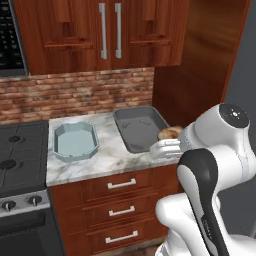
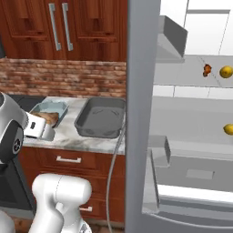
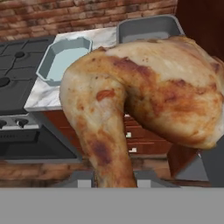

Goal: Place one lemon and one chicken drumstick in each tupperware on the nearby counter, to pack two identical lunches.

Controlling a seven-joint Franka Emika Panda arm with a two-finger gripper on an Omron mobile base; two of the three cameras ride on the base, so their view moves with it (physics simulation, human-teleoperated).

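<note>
While the white arm bends up from the base, its hand is held out in front of the counter (image 1: 107, 162), near the right end of the stone top. The gripper (image 3: 114, 177) is closed on a chicken drumstick (image 3: 144, 100), with the thin bone end pinched between the two pale tips. In the left base view only a small bit of the drumstick (image 1: 170, 133) peeks out behind the arm's big round joint. In the right base view the drumstick (image 2: 47, 118) shows as a brown lump just past the white hand.

Two tubs sit on the counter. The pale blue tub (image 1: 75, 141) is on the left side, close to the black stove (image 1: 20, 155). The dark grey tub (image 1: 140, 128) is on the right side, close to the tall wooden wall. Bare stone lies between the two tubs, and they do not touch. Both tubs have nothing in them.

On the right, white fridge shelves hold two lemons (image 2: 226, 72) and a small brown piece of food (image 2: 207, 70), too small to make out. A grey fridge door edge (image 2: 141, 113) cuts the right base view in two. The drumstick hides much of the counter in the hand view.
</note>
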